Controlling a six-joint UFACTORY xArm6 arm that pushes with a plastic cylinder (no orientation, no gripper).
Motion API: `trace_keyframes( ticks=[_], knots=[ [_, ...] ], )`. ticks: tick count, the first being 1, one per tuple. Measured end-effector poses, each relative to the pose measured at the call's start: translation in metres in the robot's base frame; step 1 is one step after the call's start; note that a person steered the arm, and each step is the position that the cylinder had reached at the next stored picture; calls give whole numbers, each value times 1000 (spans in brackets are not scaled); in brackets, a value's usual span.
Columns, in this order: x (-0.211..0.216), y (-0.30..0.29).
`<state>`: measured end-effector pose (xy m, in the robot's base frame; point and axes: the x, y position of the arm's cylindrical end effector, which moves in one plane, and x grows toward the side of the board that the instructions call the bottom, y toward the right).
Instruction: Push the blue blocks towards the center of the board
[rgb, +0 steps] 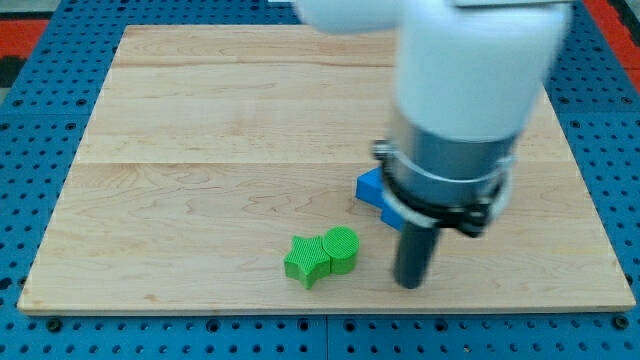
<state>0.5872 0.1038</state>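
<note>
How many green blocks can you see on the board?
2. A green star-shaped block sits near the view's bottom middle, and a green round block touches its right side. My tip is right of them. The arm may hide others.

One view only, set high at the near edge and tilted steeply down toward the far side. Close enough that the wooden bench (220, 150) fills nearly the whole frame, with strips of blue perforated base (30, 200) showing at left, right and along the near edge. Sits just under or beside the arm (465, 100), whose blurred white and grey body looms large at upper right and hides the far right part. No second view to compare.
</note>
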Motion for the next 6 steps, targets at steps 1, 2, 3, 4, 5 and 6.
trace_keyframes(
  ticks=[1,2,3,4,5,6],
  knots=[
    [-24,15],
    [-48,-2],
    [-65,-38],
    [-86,-51],
    [-107,-51],
    [-141,-60]
  ],
)
